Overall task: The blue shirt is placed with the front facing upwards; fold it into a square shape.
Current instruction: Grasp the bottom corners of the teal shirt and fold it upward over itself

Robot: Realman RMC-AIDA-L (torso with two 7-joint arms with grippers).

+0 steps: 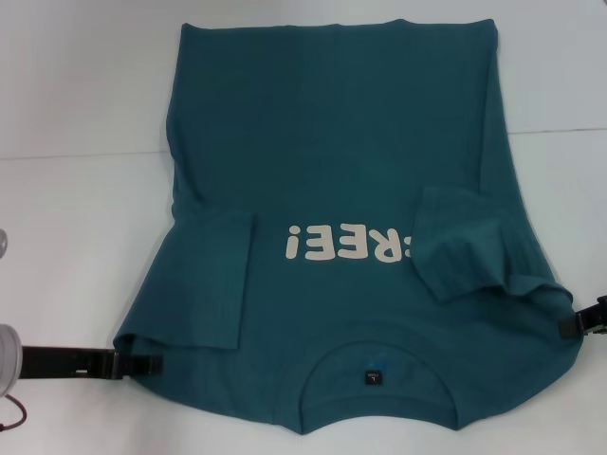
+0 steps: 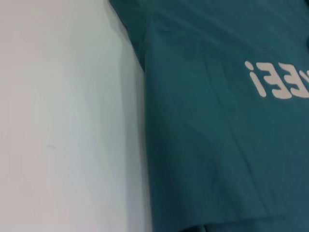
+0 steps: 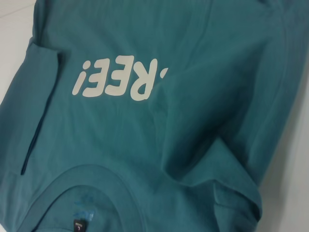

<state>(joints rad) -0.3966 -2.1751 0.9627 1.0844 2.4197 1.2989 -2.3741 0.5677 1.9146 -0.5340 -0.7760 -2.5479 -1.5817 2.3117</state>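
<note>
The blue shirt [image 1: 332, 171] lies flat on the white table [image 1: 76, 237], front up, with its round neck and dark tag [image 1: 375, 378] at the near edge. The cream "FREE!" print [image 1: 332, 244] is partly covered. Both short sleeves are folded inward over the chest, the left sleeve [image 1: 213, 284] and the right sleeve [image 1: 469, 242]. My left gripper [image 1: 137, 363] sits low at the shirt's left shoulder edge. My right gripper [image 1: 572, 324] is at the right shoulder edge. The left wrist view shows the shirt's side edge [image 2: 145, 121]; the right wrist view shows the print [image 3: 116, 79] and the collar [image 3: 91, 179].
Bare white table lies on both sides of the shirt [image 1: 560, 190] and beyond its hem. A white rounded object [image 1: 8, 355] and a thin red cable [image 1: 11, 412] show at the near left edge.
</note>
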